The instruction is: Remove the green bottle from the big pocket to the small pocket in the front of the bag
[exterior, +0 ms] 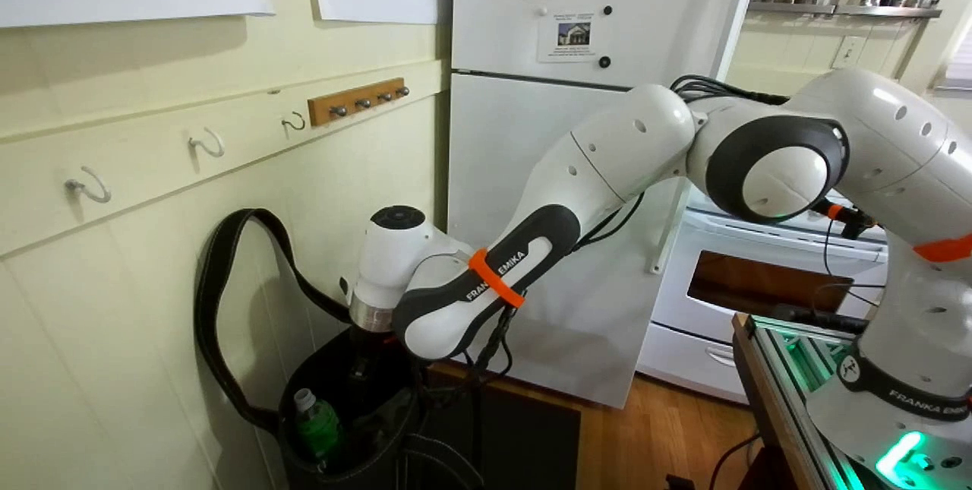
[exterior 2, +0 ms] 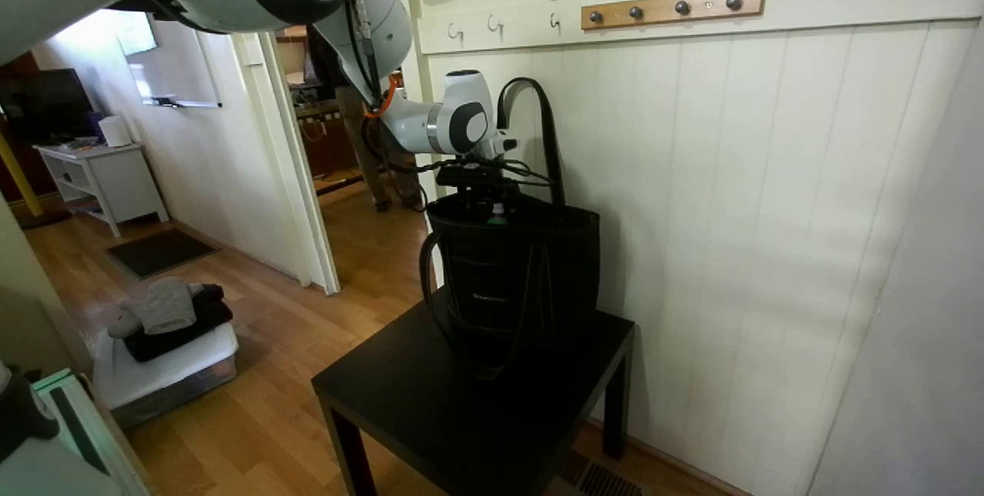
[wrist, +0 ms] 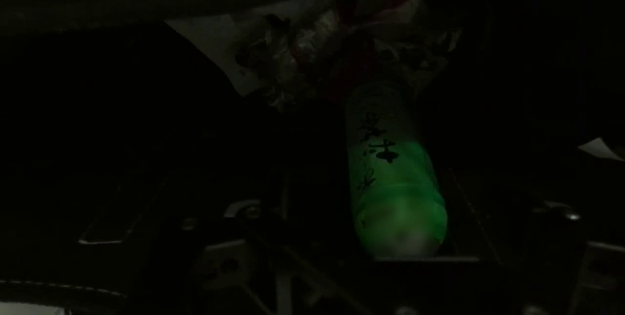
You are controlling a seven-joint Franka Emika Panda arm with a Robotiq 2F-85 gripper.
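Observation:
The green bottle stands tilted, white cap up, inside the main pocket of the black bag. Its cap and neck show just above the bag's rim in an exterior view. My gripper points down into the bag's mouth beside the bottle; its fingertips are hidden by the bag and shadow. In the dark wrist view the bottle lies between the spread gripper linkages, its near end blurred and close. Bag lining shows beside it, with no finger against its right side. The small front pocket cannot be told apart clearly.
The bag stands on a black table against the panelled wall. Its long handle loop stands up near my wrist; another strap hangs at its front. Crumpled wrappers lie inside. A fridge stands behind the arm.

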